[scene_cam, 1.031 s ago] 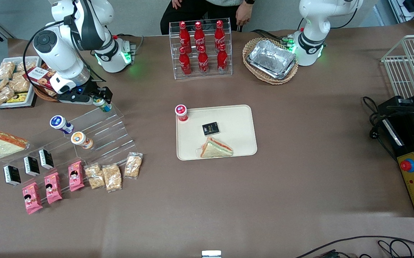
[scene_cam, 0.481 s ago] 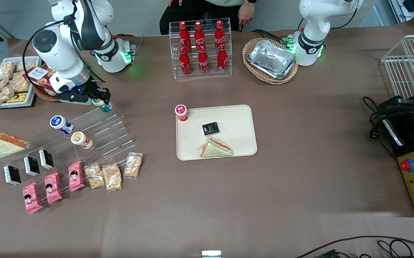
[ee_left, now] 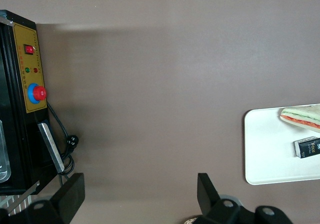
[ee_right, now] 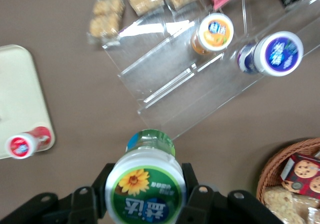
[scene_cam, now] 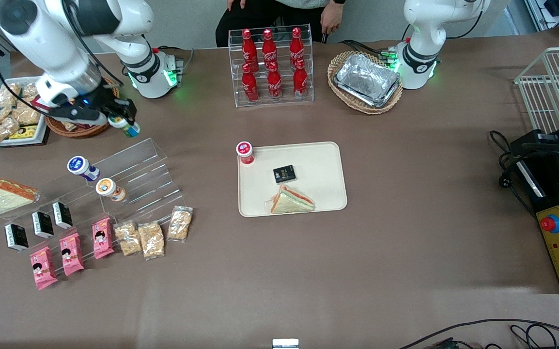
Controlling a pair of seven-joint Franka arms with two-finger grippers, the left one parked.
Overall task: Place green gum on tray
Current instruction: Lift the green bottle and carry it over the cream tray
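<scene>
Front view | gripper (scene_cam: pixel 123 121) clenched on green gum (scene_cam: pixel 128 127), aloft above acrylic steps (scene_cam: pixel 136 172) | carry level toward 4 o'clock; lower onto bare part of tray (scene_cam: pixel 320 167), clear of red-lidded bottle (scene_cam: pixel 245 152).

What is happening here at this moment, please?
The right arm's tool is shut on the green gum and holds it in the air above the table, beside the clear stepped stand at the working arm's end. The blue-lidded bottle and the orange-lidded bottle stand on that stand. The tray lies in the middle of the table, with a red-lidded bottle, a black packet and a sandwich on it. The gum is not yet on the tray.
</scene>
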